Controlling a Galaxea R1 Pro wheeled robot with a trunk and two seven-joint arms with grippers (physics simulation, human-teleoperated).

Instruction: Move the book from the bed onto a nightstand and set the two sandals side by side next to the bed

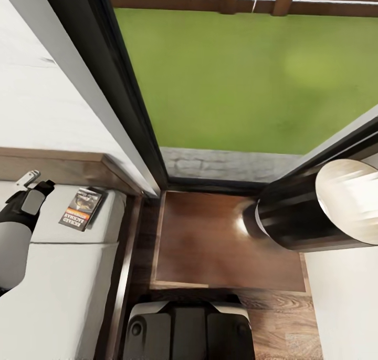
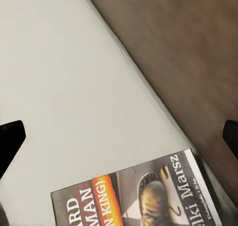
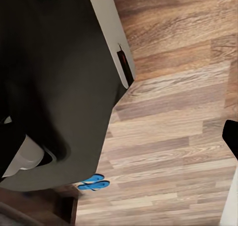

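While the small thin paperback with its dark pictured cover, orange band and white lettering (image 1: 81, 209) lies flat on the pale grey-white mattress of the dark-framed bed (image 1: 63, 276), close under the brown wooden headboard (image 1: 63, 165) and near the mattress edge, the left tool (image 1: 32, 183) hangs just beside it, apart from it and holding nothing; that placing reads as an approach for a pick, since the book has yet to go onto the low dark brown cabinet with the glossy top (image 1: 210, 244), which stands just beside the bed, between it and the white wall, under the black-framed window (image 1: 131, 113) with green lawn beyond; judging by the left wrist view, the tool is spread wide, its two dark fingertips (image 2: 11, 139) showing at opposite edges with bare mattress between them and the book's cover (image 2: 139, 198) lying short of the gap, so the tool touches nothing and grips nothing; the book being thin and flat on a soft mattress, I judge the fingers will need to come down over an edge rather than across the cover; the right arm (image 1: 315, 207) is held up over the nightstand's far side, and one dark fingertip of the right tool (image 3: 231, 137) shows at the edge of its wrist view, which is too little to tell how far it is spread; beyond the robot's dark body that same view shows the pair of small bright blue flat sandals (image 3: 93, 182) lying together on the light wood-plank floor (image 3: 178, 112), well apart from the tool, not yet dealt with
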